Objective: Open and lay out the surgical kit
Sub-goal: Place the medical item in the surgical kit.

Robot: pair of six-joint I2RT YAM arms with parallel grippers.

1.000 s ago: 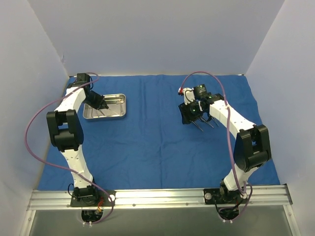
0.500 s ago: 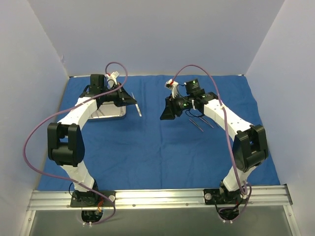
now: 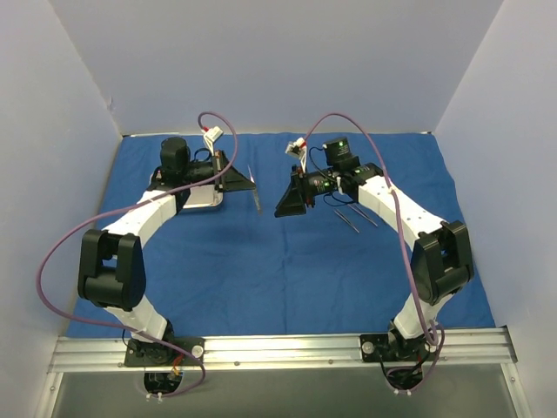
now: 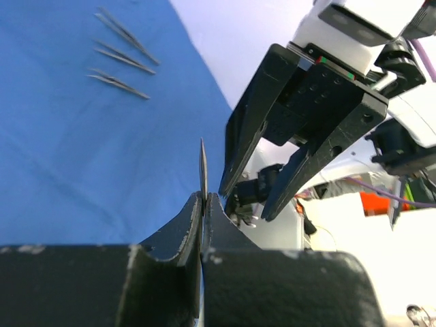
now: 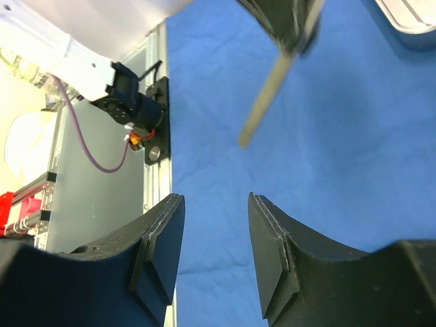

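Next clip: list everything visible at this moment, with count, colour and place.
cloth: one, royal blue, spread flat under both arms
tray: one, shiny steel, on the cloth at far left, partly hidden by the left arm
loose tools: three, silver, thin, side by side on the cloth near the right arm
held tool: one, silver, thin, in the air over the middle of the cloth
rail: one, bare metal, along the near edge
cables: two, purple, one looping off each arm
left arm: one, white and black, jaws shut on the held tool
right arm: one, white and black, jaws open, facing the held tool, not touching it
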